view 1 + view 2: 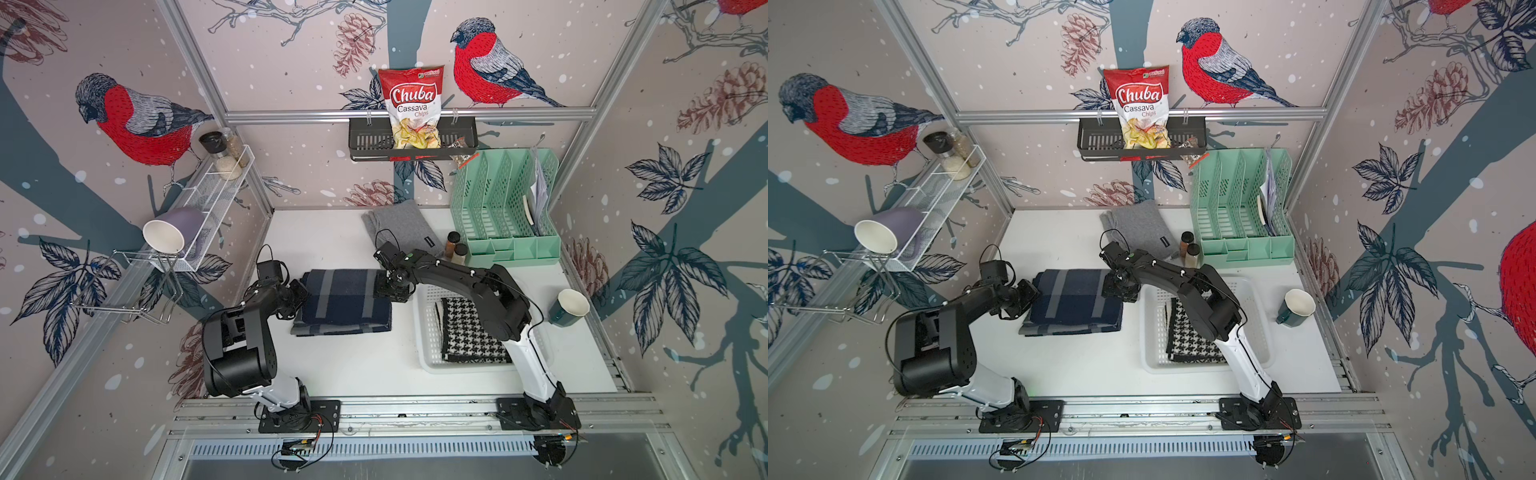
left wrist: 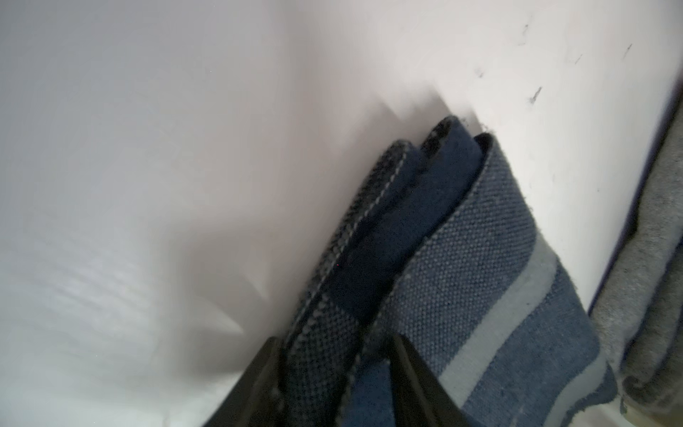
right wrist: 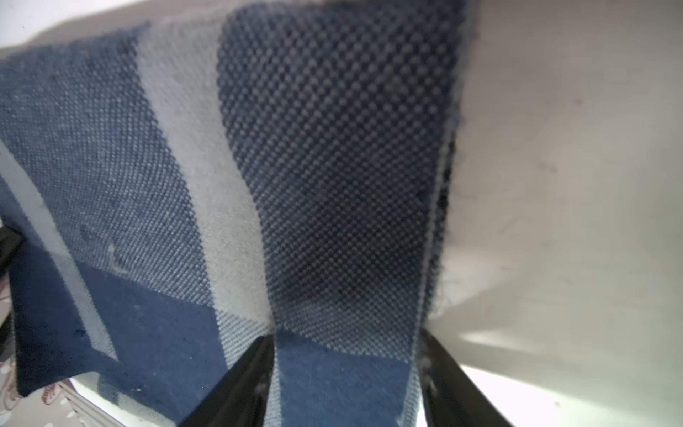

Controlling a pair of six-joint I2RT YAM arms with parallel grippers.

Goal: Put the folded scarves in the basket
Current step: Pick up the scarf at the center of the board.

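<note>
A folded navy scarf (image 1: 345, 301) (image 1: 1075, 301) with grey stripes lies flat on the left half of the white table. My left gripper (image 1: 301, 297) (image 2: 332, 344) is at its left edge, and the folded layers (image 2: 462, 240) fill the gap between the jaws. At the scarf's right edge my right gripper (image 1: 384, 291) (image 3: 347, 336) has its jaws closing on either side of the cloth (image 3: 332, 166). The white perforated basket (image 1: 424, 332) (image 1: 1148, 332) stands just right of the scarf, partly under the right arm. A black-and-white houndstooth cloth (image 1: 469, 332) lies in it.
A folded grey cloth (image 1: 401, 228) lies at the back. Two spice jars (image 1: 455, 247) and a mint-green organiser (image 1: 505, 208) stand behind the basket, a teal cup (image 1: 569, 311) to its right. A black rack (image 1: 411, 143) with a chips bag hangs on the back wall.
</note>
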